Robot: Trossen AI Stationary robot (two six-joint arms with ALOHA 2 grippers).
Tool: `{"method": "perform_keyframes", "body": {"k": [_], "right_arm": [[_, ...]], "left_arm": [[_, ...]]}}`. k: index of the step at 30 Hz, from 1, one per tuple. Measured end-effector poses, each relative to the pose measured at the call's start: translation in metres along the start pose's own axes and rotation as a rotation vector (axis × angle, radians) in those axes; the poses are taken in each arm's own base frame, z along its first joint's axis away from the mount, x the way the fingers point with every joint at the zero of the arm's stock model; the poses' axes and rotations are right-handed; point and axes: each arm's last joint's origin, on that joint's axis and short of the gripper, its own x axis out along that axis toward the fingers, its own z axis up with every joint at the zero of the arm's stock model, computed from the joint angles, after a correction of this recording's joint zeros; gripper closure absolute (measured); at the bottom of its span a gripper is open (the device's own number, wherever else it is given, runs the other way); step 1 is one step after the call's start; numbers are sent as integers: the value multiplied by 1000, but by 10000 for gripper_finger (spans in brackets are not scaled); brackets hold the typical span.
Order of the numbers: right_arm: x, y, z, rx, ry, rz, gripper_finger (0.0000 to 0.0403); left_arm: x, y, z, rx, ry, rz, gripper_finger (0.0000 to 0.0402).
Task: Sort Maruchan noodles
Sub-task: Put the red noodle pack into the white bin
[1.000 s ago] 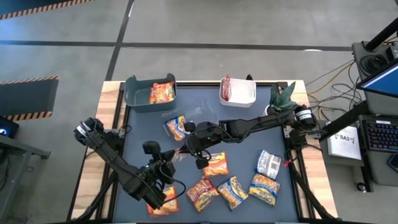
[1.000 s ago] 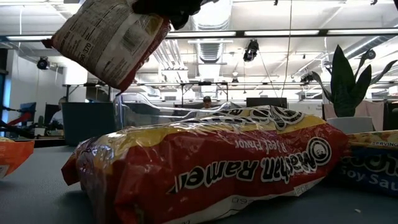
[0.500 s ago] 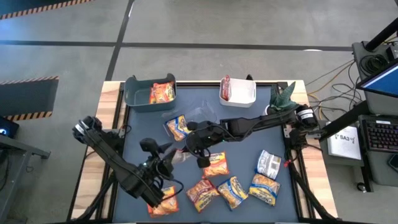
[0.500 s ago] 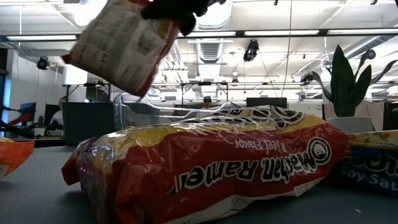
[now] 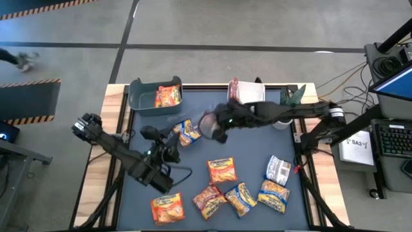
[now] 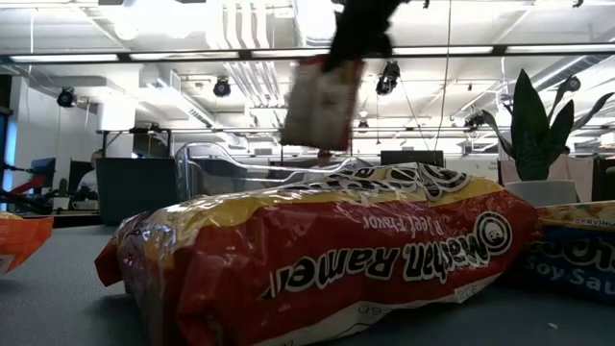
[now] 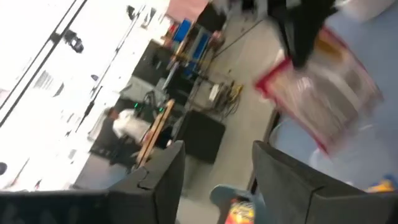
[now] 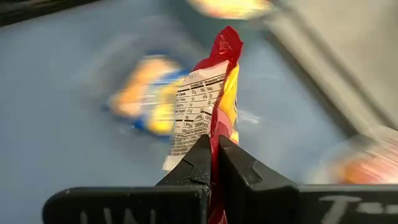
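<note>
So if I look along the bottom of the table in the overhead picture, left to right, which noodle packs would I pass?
Orange packet → red packet → blue-yellow packet → second blue-yellow packet, all lying on the dark table.

Both arms are dark, jointed and slim, with black cables looping off the left arm (image 5: 122,158) and a round grey motor housing at its base, while the right gripper (image 8: 213,163) has flat black fingers above a white-lettered crossbar.
</note>
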Motion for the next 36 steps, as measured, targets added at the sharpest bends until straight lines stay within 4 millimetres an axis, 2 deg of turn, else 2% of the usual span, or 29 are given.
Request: {"method": "perform_keyframes", "body": {"k": [5,10,16,20,23,25,31,34,36], "right_arm": [[-29,-47,-3,168,1,-323,394],[-50,-82,-1,334,-48,-438,394],[-38,-113,0,422,-18,-532,394],[-20,-126,-1,440,32,-583,394],[-8,-132,-3,449,60,-615,394],[-1,-134,-3,446,72,-638,394],[11,-141,-5,443,103,-665,394],[12,-144,-5,446,106,-674,394],[12,-144,-5,446,106,-674,394]], "left_arm": [[27,13,-8,13,49,98,251],[44,26,-21,21,79,177,273],[58,42,-36,-4,136,225,297],[66,48,-37,-167,174,224,315],[69,42,-30,-354,195,167,327],[69,34,-26,-391,201,125,336],[75,6,-14,-358,222,-42,364],[80,-18,-5,-259,162,-253,374],[84,-35,-1,-188,44,-468,382]]}}
